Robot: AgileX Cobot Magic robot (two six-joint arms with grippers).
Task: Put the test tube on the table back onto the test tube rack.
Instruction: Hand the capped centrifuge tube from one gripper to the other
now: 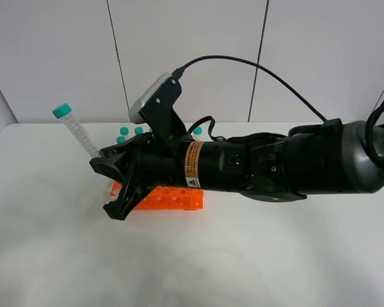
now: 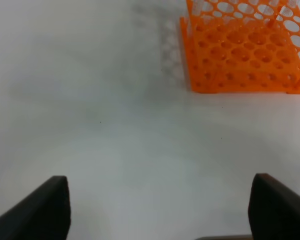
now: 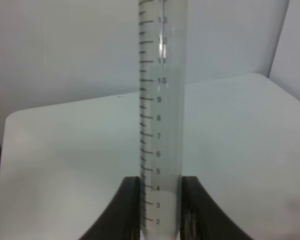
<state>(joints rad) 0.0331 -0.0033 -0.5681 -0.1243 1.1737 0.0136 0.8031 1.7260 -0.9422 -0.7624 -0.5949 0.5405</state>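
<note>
My right gripper point(image 1: 97, 158) reaches across to the left and is shut on the test tube point(image 1: 79, 132). It grips the tube near its lower end. The tube tilts with its teal cap point(image 1: 63, 110) up and to the left, above the table point(image 1: 243, 262). In the right wrist view the clear graduated tube point(image 3: 160, 100) stands between the two dark fingers point(image 3: 131, 210). The orange test tube rack point(image 1: 169, 197) lies under the right arm, partly hidden, just right of the gripper. My left gripper point(image 2: 160, 210) is open and empty over bare table, with the rack point(image 2: 240, 55) ahead of it.
Teal caps of other tubes point(image 1: 122, 139) show behind the right arm at the rack's far side. The bulky right arm point(image 1: 262, 166) spans the table's middle. A grey wall panel stands behind the table.
</note>
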